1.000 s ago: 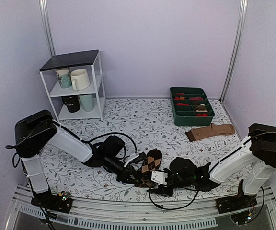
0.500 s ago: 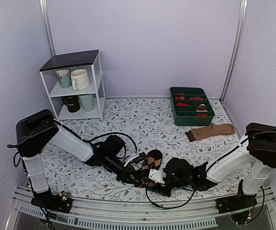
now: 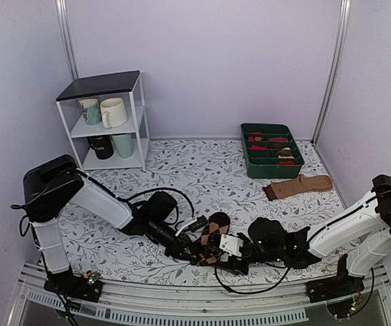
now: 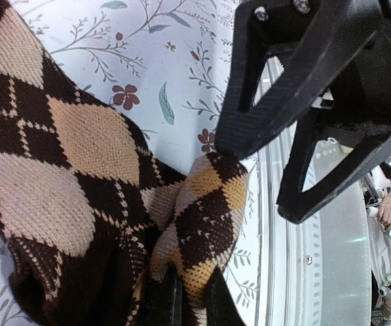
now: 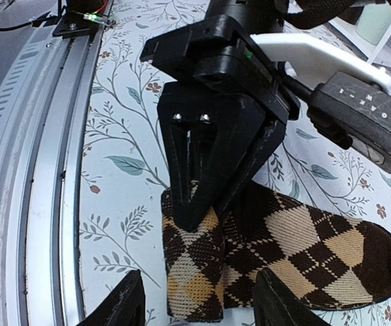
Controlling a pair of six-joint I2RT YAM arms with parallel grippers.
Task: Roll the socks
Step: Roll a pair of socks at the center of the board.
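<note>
The socks (image 5: 297, 248) lay at the near edge of the table (image 3: 202, 170), just inside the metal rail (image 5: 32, 170). Their argyle length ran away from the arms, and the nearer end was doubled over into a first loose turn. The left gripper (image 4: 189, 288) was clamped tight on that doubled end, with knit bunched between its fingers. The right gripper (image 5: 201, 293) hung low facing it, jaws well apart. One finger stood to each side of the fold, neither seemed to touch the fabric, and it held nothing.

The two claws were very close together, so the likeliest trouble was the right one closing on the left one's fingers instead of on the sock. The turn also looked slack. If the left claw let go before the right had hold, the soft knit would probably spring flat. A pull toward the rail could drag the end off the table.

Farther back, well apart from this, a plain tan sock (image 3: 297, 185) lay before a green tray (image 3: 273, 172), and a white shelf (image 3: 141, 109) of mugs (image 3: 113, 112) stood at the far left.
</note>
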